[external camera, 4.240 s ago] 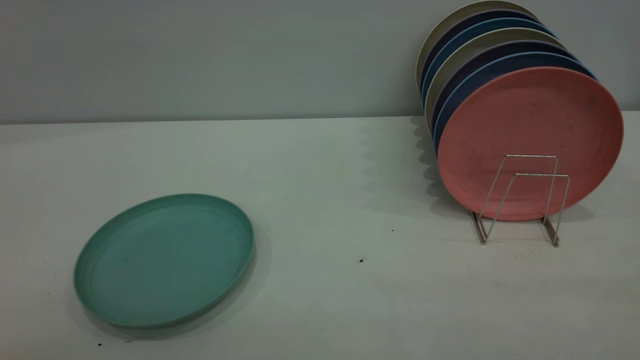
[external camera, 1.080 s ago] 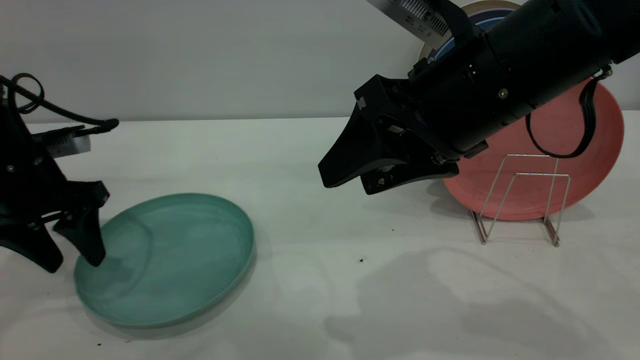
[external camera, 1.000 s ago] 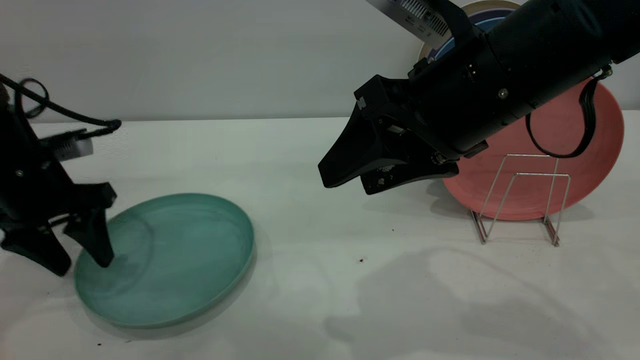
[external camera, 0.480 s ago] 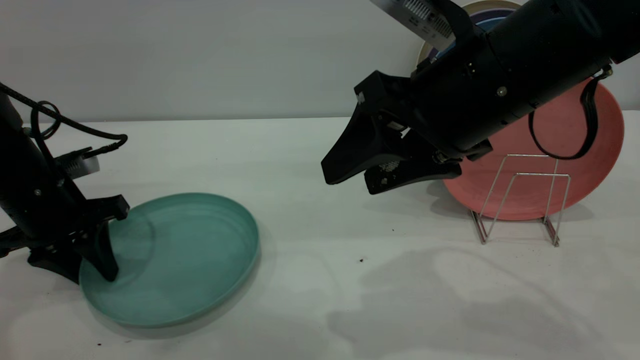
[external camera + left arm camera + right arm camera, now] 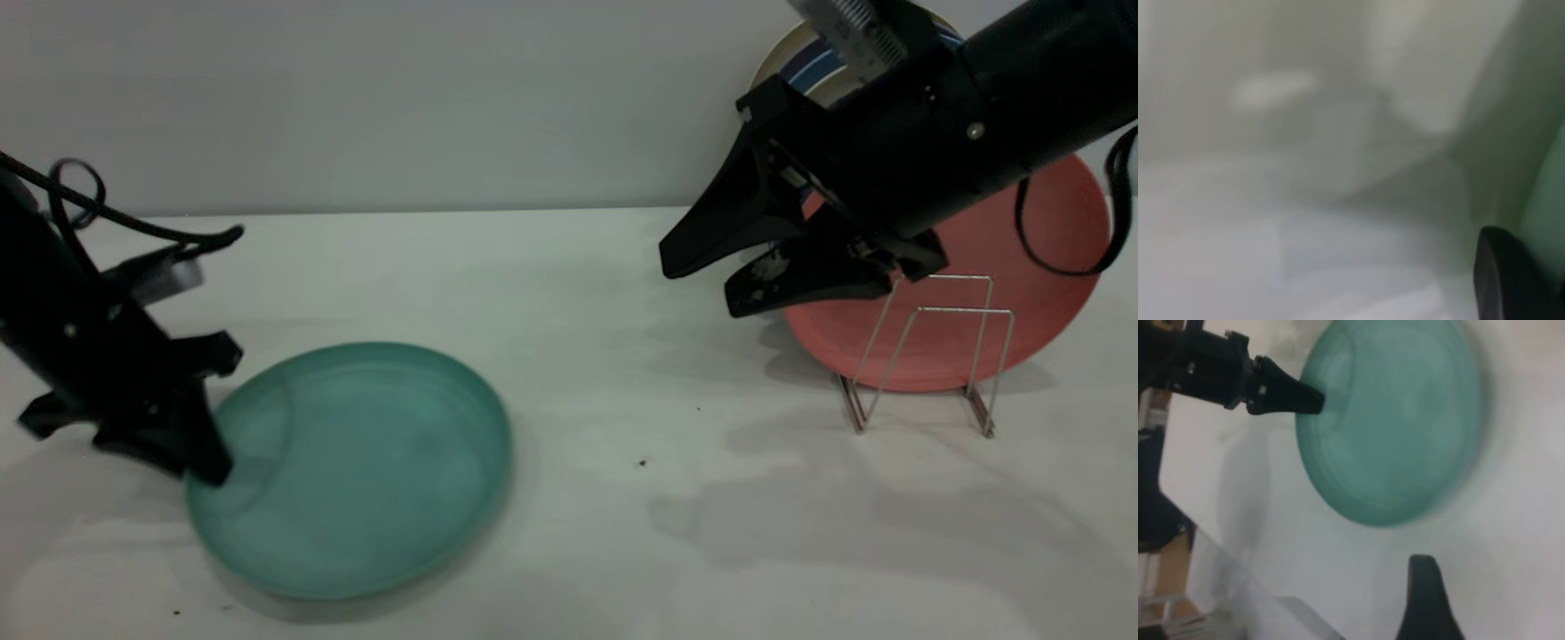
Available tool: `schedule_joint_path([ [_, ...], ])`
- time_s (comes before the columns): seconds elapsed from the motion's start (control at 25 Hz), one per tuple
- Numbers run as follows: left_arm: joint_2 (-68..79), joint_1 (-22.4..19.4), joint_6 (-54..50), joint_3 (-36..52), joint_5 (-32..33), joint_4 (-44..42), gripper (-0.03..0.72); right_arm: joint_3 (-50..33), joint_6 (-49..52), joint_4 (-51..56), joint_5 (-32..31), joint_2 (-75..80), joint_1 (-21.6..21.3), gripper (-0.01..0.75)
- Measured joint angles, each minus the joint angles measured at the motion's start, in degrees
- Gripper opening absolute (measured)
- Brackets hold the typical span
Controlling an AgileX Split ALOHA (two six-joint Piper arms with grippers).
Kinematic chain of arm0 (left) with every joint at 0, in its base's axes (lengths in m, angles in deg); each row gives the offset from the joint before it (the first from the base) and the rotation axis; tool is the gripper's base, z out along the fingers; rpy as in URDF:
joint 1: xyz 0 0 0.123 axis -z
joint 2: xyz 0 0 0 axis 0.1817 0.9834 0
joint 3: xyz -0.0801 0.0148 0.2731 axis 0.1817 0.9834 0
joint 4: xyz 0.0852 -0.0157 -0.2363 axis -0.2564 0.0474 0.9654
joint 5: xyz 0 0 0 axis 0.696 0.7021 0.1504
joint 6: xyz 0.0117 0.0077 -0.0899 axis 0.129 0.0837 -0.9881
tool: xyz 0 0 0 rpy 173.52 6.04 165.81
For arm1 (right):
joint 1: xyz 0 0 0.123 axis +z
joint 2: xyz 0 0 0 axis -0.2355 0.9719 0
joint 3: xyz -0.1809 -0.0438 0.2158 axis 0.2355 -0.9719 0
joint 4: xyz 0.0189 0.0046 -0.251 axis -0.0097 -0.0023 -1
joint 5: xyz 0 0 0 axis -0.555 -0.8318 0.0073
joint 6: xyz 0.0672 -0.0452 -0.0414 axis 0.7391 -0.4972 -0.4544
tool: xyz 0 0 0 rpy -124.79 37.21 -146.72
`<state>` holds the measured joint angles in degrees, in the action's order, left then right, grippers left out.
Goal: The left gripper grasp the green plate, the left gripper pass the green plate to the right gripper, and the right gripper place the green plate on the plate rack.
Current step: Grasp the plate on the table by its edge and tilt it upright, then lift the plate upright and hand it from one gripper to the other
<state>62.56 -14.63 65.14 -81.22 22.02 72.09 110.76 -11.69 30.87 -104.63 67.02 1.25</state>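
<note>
Since half a second ago, the green plate (image 5: 356, 467) has slid toward the table centre, pushed or dragged by the left gripper (image 5: 182, 453), and the right gripper (image 5: 711, 280) has drawn back toward the plate rack (image 5: 925, 356). The green plate lies on the white table (image 5: 605, 498), at its left front, tilted, with its left edge raised off the surface. The left gripper sits at the plate's left rim with one finger inside the rim; the second finger is not clearly separable from the arm body, so it cannot be determined whether the jaws are closed on the rim or merely hooked over it. The right gripper hangs above the table in front of the salmon-pink plate (image 5: 1049, 258), jaws moderately spread and empty. The plate appears rigid, light and smooth; it skids easily on the table, so a firm pinch across the raised rim, one finger inside and one underneath, is the likely secure hold. A light pinch risks the plate pivoting during handover. The left wrist view is blurred and shows only one dark fingertip (image 5: 1508, 277) beside a green edge. The right wrist view shows the plate from above with the left finger overlapping its edge. Rack slots behind the salmon-pink plate are hidden.
</note>
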Motion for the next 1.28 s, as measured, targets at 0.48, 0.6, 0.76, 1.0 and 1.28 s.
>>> schedule_joint_path([
  [0.48, -1.2, 0.2, 19.8, -0.3, 8.3, 20.9, 0.02, 15.4, 2.5, 0.1, -7.6, 16.8, -0.1, 0.541],
  [0.6, -1.2, 0.7, 20.0, -0.3, 8.8, 21.8, 0.02, 15.7, 2.6, 0.1, -7.7, 18.4, -0.1, 0.541],
  [0.76, -1.2, 3.0, 20.0, -0.3, 8.5, 21.9, 0.02, 15.7, 2.6, -0.2, -7.6, 19.8, 0.4, 0.541],
  [1.0, -1.2, 7.5, 20.0, -0.3, 5.6, 22.1, 0.019, 15.7, 2.6, -1.2, -7.2, 19.9, 1.2, 0.541],
  [1.28, -1.2, 8.9, 20.2, -0.3, 5.4, 23.3, 0.02, 15.7, 2.6, -2.9, -7.0, 19.9, 1.2, 0.334],
])
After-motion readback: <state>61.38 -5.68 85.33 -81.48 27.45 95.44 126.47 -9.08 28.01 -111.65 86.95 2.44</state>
